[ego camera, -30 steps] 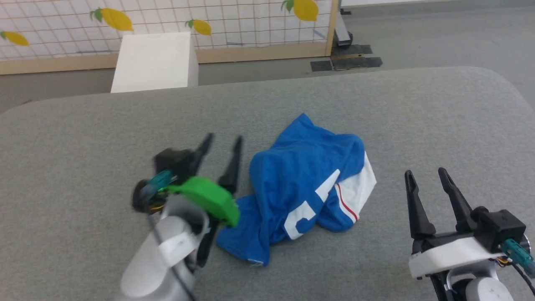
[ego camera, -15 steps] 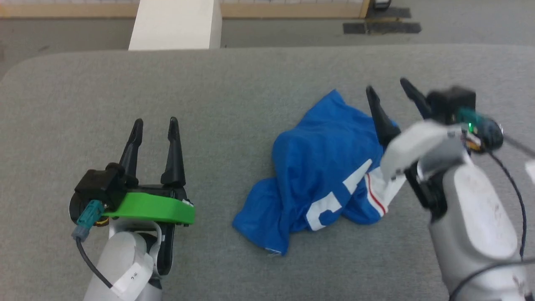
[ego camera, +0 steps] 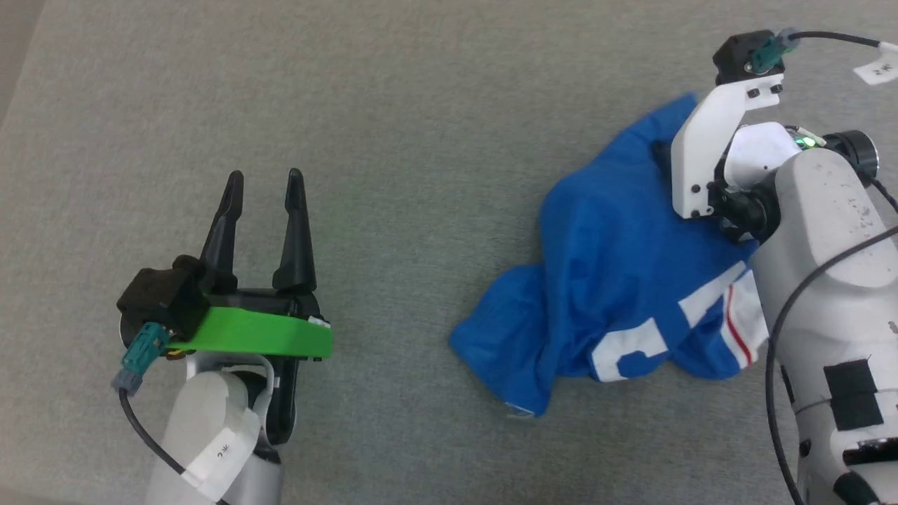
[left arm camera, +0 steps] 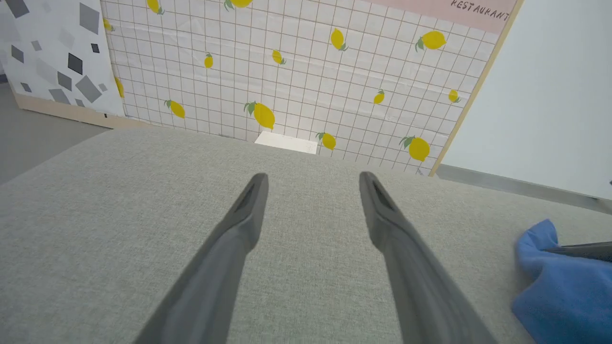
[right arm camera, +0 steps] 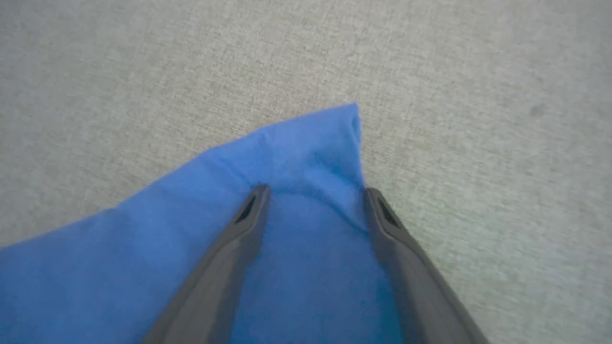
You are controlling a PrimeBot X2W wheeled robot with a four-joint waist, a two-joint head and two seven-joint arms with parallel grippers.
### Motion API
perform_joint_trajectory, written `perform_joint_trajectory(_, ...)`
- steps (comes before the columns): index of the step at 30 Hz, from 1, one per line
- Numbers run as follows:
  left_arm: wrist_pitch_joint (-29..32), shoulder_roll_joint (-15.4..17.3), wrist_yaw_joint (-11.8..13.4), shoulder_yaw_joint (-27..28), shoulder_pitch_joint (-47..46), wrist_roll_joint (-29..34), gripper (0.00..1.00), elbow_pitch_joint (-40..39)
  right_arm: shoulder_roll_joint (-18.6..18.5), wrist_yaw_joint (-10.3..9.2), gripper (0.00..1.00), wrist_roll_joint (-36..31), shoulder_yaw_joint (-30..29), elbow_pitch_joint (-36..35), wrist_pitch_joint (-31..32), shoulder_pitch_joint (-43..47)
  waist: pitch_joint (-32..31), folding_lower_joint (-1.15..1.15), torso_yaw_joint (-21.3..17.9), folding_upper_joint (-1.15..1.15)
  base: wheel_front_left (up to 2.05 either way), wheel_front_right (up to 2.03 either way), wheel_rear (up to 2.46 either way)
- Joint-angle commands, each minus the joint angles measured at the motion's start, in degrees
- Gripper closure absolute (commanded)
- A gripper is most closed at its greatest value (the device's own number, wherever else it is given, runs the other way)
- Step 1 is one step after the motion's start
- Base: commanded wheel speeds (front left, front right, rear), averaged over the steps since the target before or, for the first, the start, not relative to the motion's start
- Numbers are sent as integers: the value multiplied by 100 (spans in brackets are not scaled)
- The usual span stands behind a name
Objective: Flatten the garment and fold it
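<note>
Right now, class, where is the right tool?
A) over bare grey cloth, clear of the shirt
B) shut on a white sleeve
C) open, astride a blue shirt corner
C: the right tool stands open, one finger each side of the shirt corner.

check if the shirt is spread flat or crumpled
Crumpled: the shirt lies in a bunched heap on the grey surface, its folds overlapping and its white numerals partly hidden in them.
</note>
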Motion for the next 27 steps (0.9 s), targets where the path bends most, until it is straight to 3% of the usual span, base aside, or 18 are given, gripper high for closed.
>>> perform_joint_trajectory(1,-21,-28,-8,-25,-84,-55,0,3,-27,-9,0,-74,15,92,211,-105,357,0,358,0,0,0,0)
perform_joint_trajectory(4,-21,-29,20,-55,-53,-146,0,14,-22,-9,0,-118,-76,243,695,-154,323,0,359,0,0,0,0)
perform_joint_trajectory(5,-21,-29,27,-58,-36,-151,0,25,-5,-9,23,-91,-120,280,829,-134,288,0,350,0,0,0,0)
perform_joint_trajectory(6,-21,-30,36,-54,-6,-155,0,39,18,-9,59,-45,-161,303,962,-93,227,0,329,0,0,0,0)
perform_joint_trajectory(7,-21,-30,43,-47,23,-153,0,51,34,-9,85,-19,-144,283,1006,-56,167,0,306,0,0,0,0)
perform_joint_trajectory(8,-21,-30,47,-37,59,-143,0,65,45,-9,100,20,-111,185,923,-8,86,0,272,0,0,0,0)
perform_joint_trajectory(12,-21,-30,43,25,227,-41,0,181,66,-9,100,283,3,-360,251,318,-324,0,100,0,0,0,0)
perform_joint_trajectory(17,-21,-31,67,231,573,141,0,311,121,-9,100,797,348,-1557,-386,1170,-1031,0,-261,0,0,0,0)
perform_joint_trajectory(27,-21,-31,10,545,1179,349,0,373,21,-9,100,1215,465,-5361,-11,4116,-1937,0,-894,0,0,0,0)
